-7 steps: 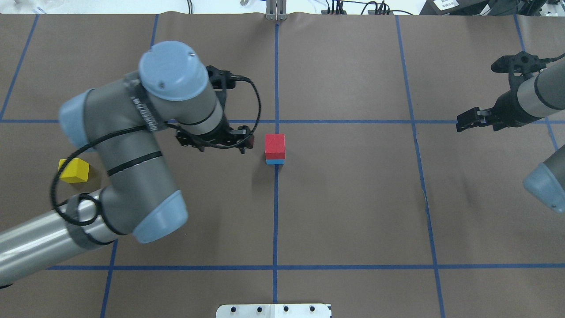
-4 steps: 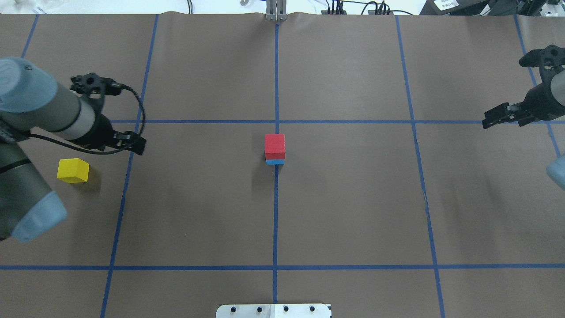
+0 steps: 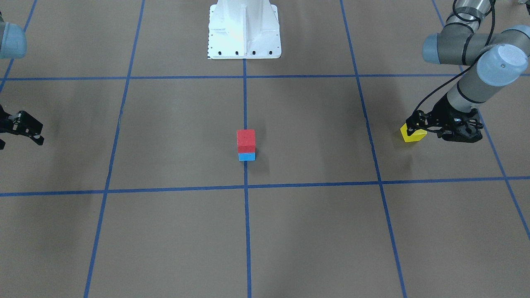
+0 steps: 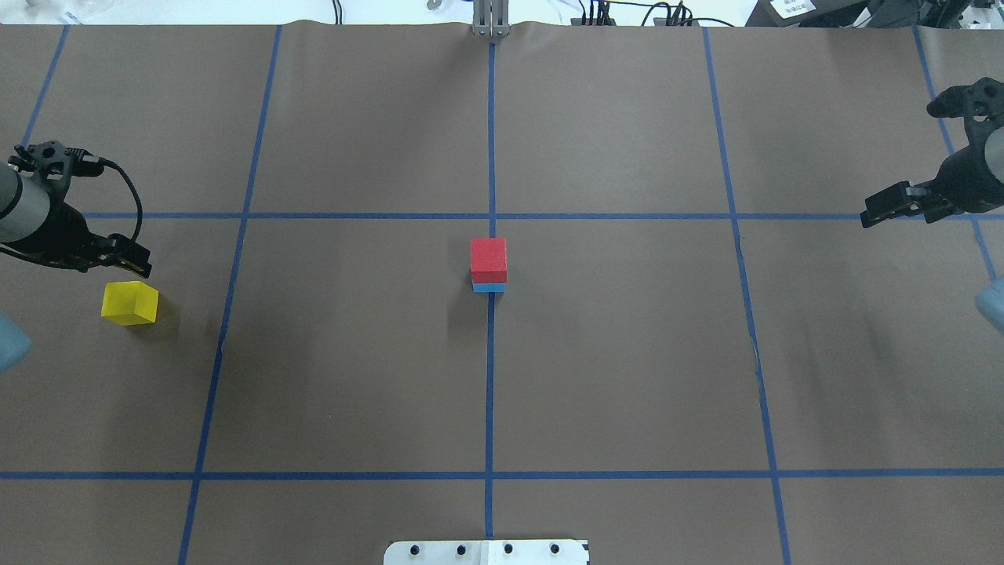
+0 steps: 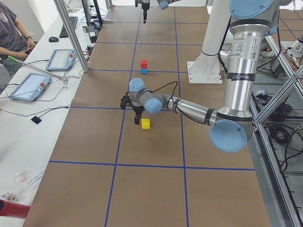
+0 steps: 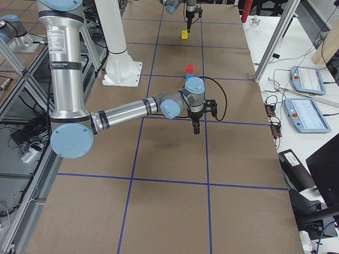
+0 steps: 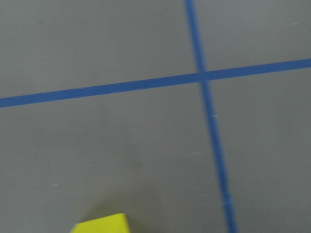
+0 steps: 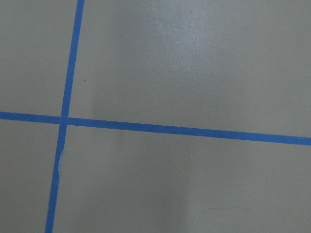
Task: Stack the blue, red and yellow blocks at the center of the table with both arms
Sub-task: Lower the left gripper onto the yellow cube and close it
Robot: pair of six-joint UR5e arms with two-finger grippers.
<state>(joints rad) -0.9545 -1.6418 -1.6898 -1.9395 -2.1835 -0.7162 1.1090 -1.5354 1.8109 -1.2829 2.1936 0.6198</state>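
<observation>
Left arm (image 4: pixel 43 224) has swung off the centre stack, red block (image 4: pixel 489 259) on blue block (image 4: pixel 489 288), out to the yellow block (image 4: pixel 130 304) on the surface (image 4: pixel 627 353). Its jaws hover just beside it. Both arms' jaws are open. Yellow pick looks next.

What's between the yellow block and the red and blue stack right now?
Only bare table, crossed by one blue tape line, lies between the yellow block and the red-on-blue stack; the overhead view shows it.
</observation>
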